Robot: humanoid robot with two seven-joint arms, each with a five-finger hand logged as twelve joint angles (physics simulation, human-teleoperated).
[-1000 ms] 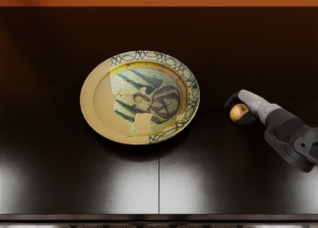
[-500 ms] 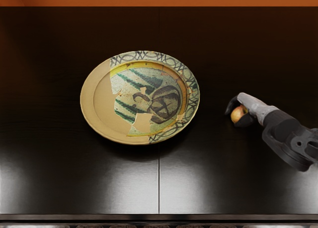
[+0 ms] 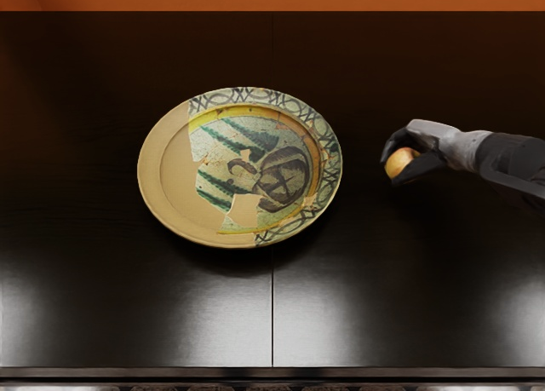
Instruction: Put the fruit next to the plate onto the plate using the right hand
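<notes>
A round tan plate [image 3: 162,174] with a green, yellow and black painted pattern lies at the middle of the dark table. To its right, my right hand [image 3: 407,156] is shut on a small yellow-red fruit [image 3: 398,163], its dark fingers curled around it. Hand and fruit hang above the table, a short gap right of the plate's rim. The forearm runs off the picture's right edge. My left arm does not show.
The dark glossy table [image 3: 272,297] reaches the front edge at the bottom of the picture. An orange wall band runs along the back.
My right hand has risen from the table with the fruit in it and shifted slightly left toward the plate. The forearm now lies nearly level.
</notes>
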